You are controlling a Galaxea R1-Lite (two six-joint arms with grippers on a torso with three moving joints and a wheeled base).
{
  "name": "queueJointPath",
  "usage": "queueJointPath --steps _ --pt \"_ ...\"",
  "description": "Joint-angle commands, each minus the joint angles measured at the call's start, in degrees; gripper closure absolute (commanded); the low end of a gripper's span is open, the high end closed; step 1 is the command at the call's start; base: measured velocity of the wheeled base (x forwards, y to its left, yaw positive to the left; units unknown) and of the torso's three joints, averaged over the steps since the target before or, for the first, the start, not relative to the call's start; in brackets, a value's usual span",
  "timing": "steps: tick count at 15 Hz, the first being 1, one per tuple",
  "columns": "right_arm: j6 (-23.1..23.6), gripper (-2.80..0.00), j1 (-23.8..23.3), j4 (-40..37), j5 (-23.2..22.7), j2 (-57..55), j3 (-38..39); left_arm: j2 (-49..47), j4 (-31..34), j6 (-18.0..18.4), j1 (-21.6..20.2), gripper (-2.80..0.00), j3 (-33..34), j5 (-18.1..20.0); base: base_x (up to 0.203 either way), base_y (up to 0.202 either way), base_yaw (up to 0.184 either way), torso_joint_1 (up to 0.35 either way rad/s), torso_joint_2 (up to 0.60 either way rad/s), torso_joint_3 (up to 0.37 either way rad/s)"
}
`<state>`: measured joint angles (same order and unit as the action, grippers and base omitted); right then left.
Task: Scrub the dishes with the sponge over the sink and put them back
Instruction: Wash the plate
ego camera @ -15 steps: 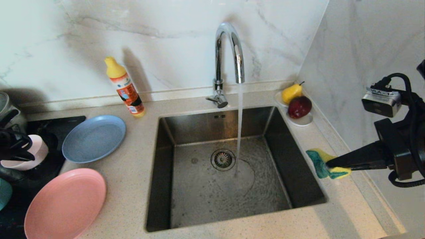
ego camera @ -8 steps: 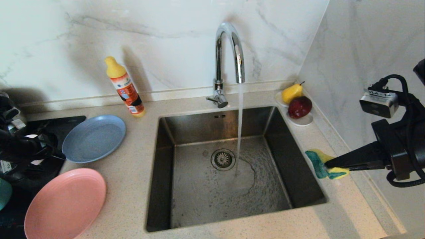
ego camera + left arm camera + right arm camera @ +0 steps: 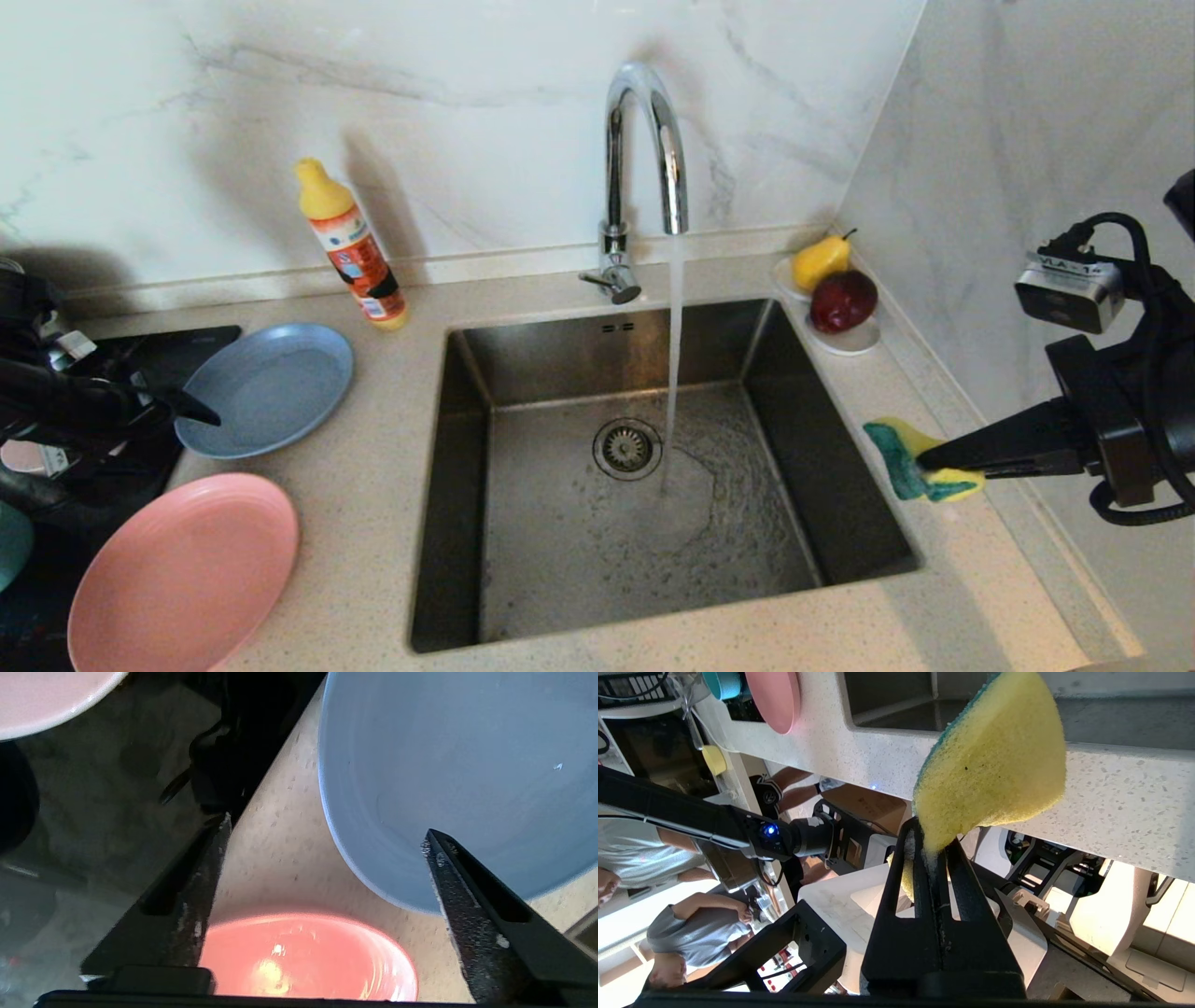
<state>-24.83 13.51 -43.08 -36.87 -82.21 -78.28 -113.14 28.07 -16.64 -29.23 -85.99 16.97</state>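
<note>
On the counter's left end, my left gripper [image 3: 327, 835] has opened wide by the blue plate [image 3: 266, 387]; my right gripper [image 3: 924, 462] pinches the sponge [image 3: 910, 462] at the sink's [image 3: 467, 523] right edge.

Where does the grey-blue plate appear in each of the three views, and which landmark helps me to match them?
Head view: the grey-blue plate lies at the left, on the counter, beside the open left gripper.
Left wrist view: the plate fills the upper right.
Right wrist view: not in it.
Shared landmark: the salmon-pink plate, seen in all three.
</note>
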Motion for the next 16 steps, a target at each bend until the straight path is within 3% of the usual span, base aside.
queueJointPath --steps 1,8,16 --pt "-0.1 0.0 -0.1 -0.2 -0.2 0.1 -0.2 -1.3 -2.5 -1.3 0.6 -2.8 0.0 0.1 0.0 0.0 0.0 0.0 0.0 0.0" --pt "-0.2 0.0 -0.8 -0.2 -0.3 0.1 0.1 -2.4 -6.2 -5.8 5.5 -2.8 -0.2 -0.6 0.0 0.0 0.0 0.0 0.0 0.0" --pt "-0.1 0.0 -1.4 -0.2 -0.6 0.4 0.1 -4.0 -10.3 -7.5 5.6 -2.8 -1.5 -4.1 0.0 0.0 0.0 0.0 0.0 0.0"
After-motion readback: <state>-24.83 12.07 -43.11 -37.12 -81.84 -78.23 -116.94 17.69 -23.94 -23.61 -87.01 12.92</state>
